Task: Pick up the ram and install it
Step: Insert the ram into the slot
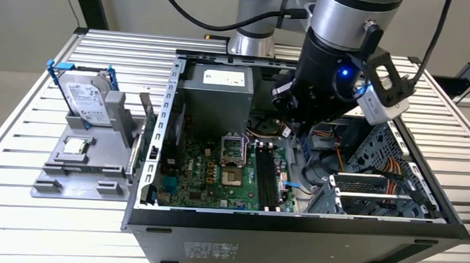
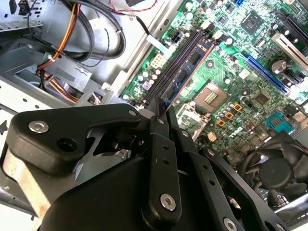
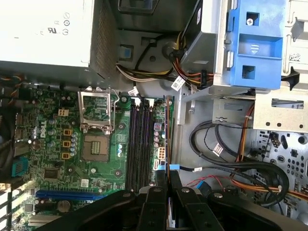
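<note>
My tool [image 2: 161,122] pinches the ram [image 2: 185,74] by its end, held edge-on to the right of the motherboard's memory slots [image 3: 139,144]. It looks light, stiff and fragile, so gripping the bare edges suits it.

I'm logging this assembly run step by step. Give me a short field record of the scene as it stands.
held item: long thin blue ram stick with dark chips, gripped edge-on by the black hand
ram position: to the right of the black memory slots on the green motherboard
processor socket: open, empty
outside the case: silver hard drive in blue frame standing in the grey holder
</note>
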Robot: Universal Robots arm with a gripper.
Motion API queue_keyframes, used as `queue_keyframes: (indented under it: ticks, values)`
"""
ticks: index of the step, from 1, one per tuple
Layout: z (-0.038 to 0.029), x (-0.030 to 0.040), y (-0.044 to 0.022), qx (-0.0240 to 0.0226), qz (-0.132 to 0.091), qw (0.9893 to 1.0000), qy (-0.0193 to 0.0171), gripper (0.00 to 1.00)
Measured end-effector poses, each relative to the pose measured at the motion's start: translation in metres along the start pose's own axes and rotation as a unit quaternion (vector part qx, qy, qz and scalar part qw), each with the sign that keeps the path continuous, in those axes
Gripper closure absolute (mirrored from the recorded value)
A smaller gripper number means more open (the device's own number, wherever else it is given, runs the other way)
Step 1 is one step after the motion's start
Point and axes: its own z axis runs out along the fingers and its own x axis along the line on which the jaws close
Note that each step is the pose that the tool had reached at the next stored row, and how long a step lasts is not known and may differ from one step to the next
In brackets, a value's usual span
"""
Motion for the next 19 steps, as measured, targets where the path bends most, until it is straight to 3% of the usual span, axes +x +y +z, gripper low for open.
queue_keyframes:
  ticks: [19]
  values:
    - [0.0157,0.0007,-0.0007,0.0,0.0,1.0,0.0,1.0]
